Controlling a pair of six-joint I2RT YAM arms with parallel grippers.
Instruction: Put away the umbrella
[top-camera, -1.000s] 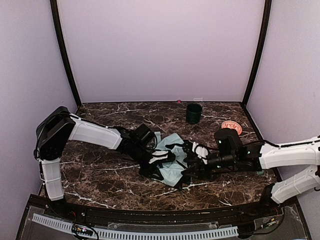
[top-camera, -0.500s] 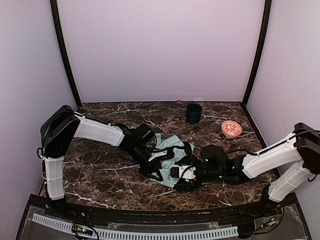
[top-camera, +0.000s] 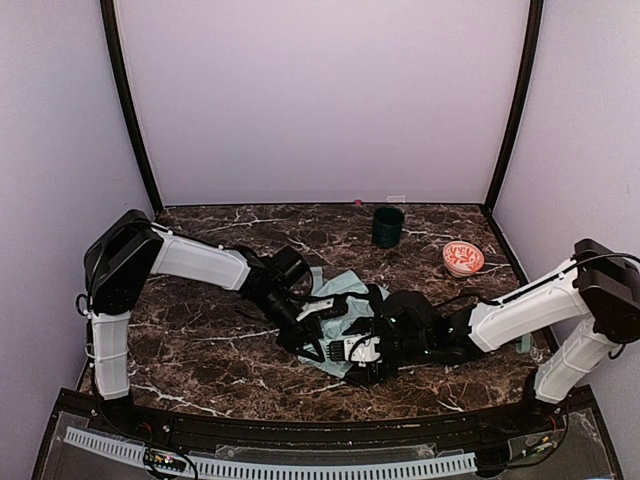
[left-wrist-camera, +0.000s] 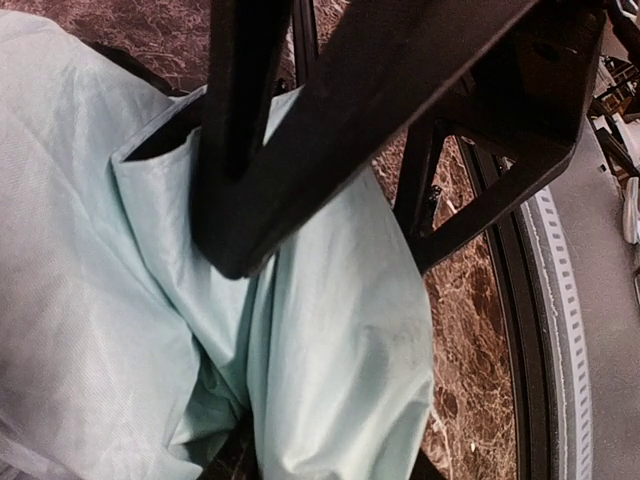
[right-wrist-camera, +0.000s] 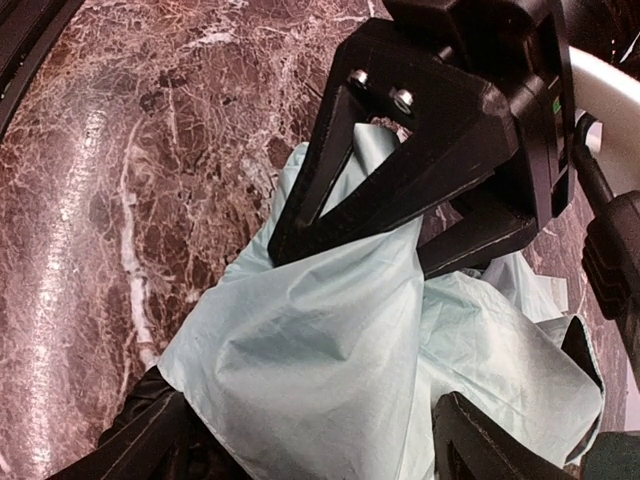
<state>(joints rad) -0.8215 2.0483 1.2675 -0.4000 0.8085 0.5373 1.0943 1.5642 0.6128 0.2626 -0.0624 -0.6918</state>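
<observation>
The umbrella (top-camera: 341, 285) lies crumpled on the marble table, pale mint canopy with black ribs showing. My left gripper (top-camera: 312, 322) comes in from the left and is shut on a bunched fold of the canopy (left-wrist-camera: 330, 340). In the right wrist view, the left gripper (right-wrist-camera: 355, 255) has fabric pinched between its black fingers. My right gripper (top-camera: 352, 352) reaches in low from the right and is open. Its fingers (right-wrist-camera: 150, 440) straddle a mint fold (right-wrist-camera: 330, 360) without closing on it. The shaft and handle are hidden under fabric and arms.
A dark green cup (top-camera: 388, 226) stands at the back of the table. A red-and-white bowl (top-camera: 463, 257) sits to the right behind the right arm. The black front rail (left-wrist-camera: 505, 300) runs close to the umbrella.
My right gripper has come down and a little left onto the umbrella, close to the left gripper, and has opened wide. The left gripper has kept its hold and barely shifted.
</observation>
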